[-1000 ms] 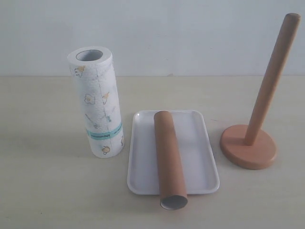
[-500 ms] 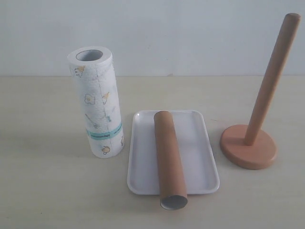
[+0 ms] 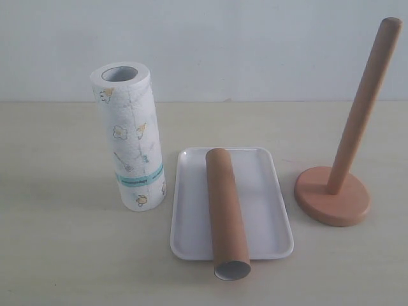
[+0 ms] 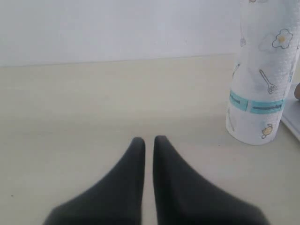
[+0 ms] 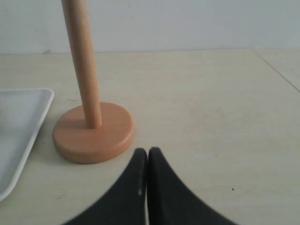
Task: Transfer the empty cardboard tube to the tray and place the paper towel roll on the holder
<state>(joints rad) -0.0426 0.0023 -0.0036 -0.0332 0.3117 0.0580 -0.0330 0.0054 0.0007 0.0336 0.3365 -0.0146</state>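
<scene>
The brown cardboard tube (image 3: pixel 226 210) lies lengthwise in the white tray (image 3: pixel 266 210), its near open end sticking out over the front rim. To the tray's left the paper towel roll (image 3: pixel 131 137) stands upright on the table, also visible in the left wrist view (image 4: pixel 260 75). On the right stands the wooden holder (image 3: pixel 335 191), its pole bare; the right wrist view shows its base (image 5: pixel 93 133) and a tray corner (image 5: pixel 28 108). My left gripper (image 4: pixel 149 139) is shut and empty, some way from the roll. Some way from the holder's base my right gripper (image 5: pixel 147 151) is shut and empty. Neither gripper appears in the exterior view.
A pale wall rises behind the beige table (image 3: pixel 64 248). A seam or table edge (image 5: pixel 276 70) runs diagonally at one side in the right wrist view.
</scene>
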